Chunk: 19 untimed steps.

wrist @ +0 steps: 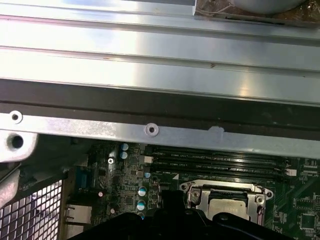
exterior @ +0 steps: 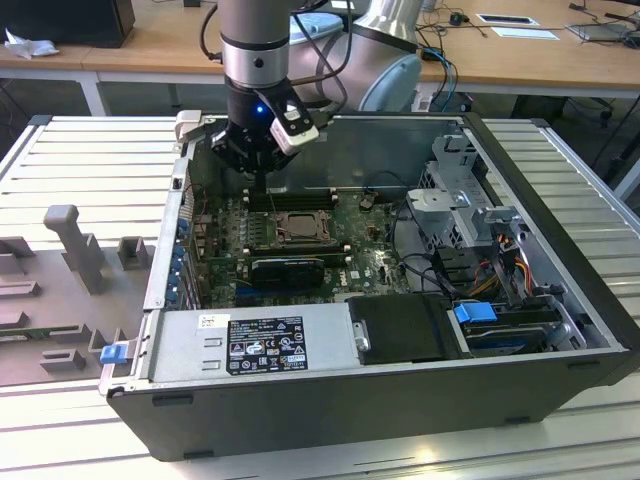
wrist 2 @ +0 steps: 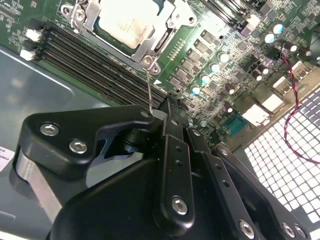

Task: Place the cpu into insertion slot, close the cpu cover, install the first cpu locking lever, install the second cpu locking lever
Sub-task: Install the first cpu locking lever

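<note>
Beneath the cpu cover (wrist 2: pixel 163 33), cpu (wrist 2: pixel 125 20) flat, face-up.

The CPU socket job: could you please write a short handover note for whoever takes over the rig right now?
The gripper is low over the green motherboard beside the socket, at the upper end of a thin wire locking lever.
Things: the cpu lies in the insertion slot; the cpu cover lies flat over it.
Done: cpu placed, cover closed.
Left: that locking lever stands raised, not latched; the other lever's state cannot be told.
</note>
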{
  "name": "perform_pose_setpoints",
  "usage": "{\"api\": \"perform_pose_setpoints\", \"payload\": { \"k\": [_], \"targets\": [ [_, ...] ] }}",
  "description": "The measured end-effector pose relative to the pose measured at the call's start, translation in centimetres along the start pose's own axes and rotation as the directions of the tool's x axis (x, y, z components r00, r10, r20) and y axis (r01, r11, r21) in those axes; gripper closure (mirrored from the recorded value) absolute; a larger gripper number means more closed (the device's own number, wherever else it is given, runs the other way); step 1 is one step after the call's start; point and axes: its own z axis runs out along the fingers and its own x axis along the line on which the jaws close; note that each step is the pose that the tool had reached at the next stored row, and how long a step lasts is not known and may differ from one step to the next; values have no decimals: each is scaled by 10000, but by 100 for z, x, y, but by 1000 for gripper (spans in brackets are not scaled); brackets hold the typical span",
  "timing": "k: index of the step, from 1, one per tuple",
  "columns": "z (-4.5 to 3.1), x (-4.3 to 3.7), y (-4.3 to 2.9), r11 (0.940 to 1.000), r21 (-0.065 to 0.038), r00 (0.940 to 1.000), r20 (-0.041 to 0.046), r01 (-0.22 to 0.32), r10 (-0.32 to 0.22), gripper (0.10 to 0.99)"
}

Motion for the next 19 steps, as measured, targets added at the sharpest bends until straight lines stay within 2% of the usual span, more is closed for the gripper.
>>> {"api": "perform_pose_setpoints", "payload": {
  "k": [4, 12, 13, 14, 16, 17, 19],
  "targets": [
    [0, -39, -3, 10000, -1, 10000, 1, 0, 0, 980],
    [13, -350, -29, 10000, -24, 10000, 3, -1, 1, 980],
    [15, -400, -34, 10000, -65, 10000, 4, -1, 1, 980],
    [20, -430, -36, 9998, -201, 10000, 17, -4, 5, 980],
    [34, -461, -39, 9984, -558, 10000, 47, -52, 55, 980],
    [49, -468, -40, 9980, -622, 10000, 54, -72, 76, 980],
    [92, -484, -44, 9980, -626, 9999, 54, -94, 98, 980]
  ]
}}
